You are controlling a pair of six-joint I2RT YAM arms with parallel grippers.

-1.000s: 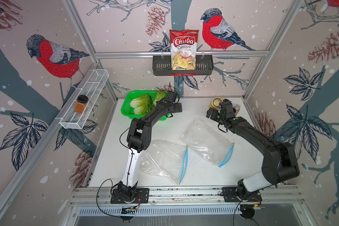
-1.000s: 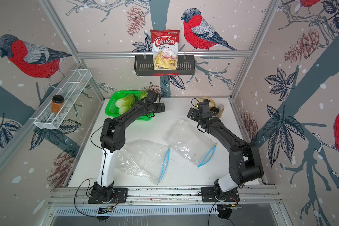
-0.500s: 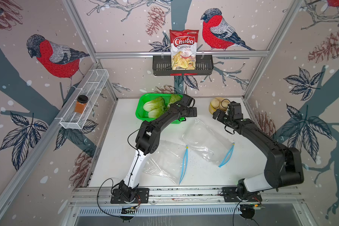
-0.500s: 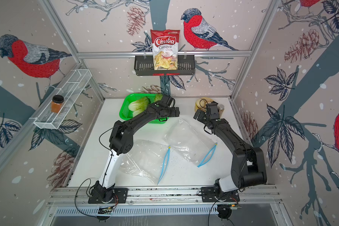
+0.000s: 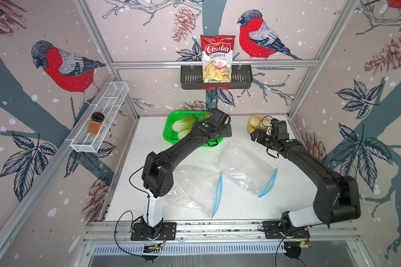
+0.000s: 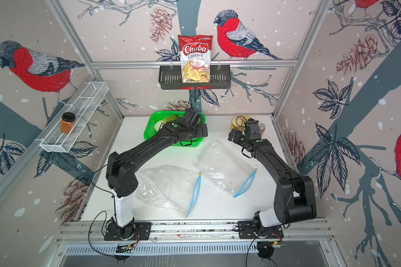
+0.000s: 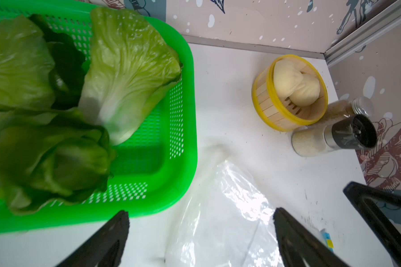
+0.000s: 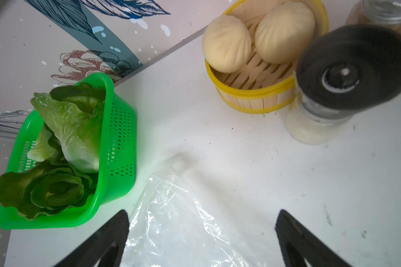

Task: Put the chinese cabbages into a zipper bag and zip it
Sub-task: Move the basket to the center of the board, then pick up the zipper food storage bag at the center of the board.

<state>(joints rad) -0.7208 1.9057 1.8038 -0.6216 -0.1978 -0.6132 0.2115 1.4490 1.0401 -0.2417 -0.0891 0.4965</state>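
Three chinese cabbages [image 7: 127,74] lie in the green basket [image 7: 190,120], just beside the left gripper [image 7: 200,213], whose jaws are apart and empty. The right gripper [image 8: 202,213], also apart, stands farther off.

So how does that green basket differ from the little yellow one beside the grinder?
The green basket is rectangular perforated plastic; the yellow basket is round, with wooden slats. The green basket holds the chinese cabbages; the yellow one holds two pale buns. Both stand open-topped on the white table.
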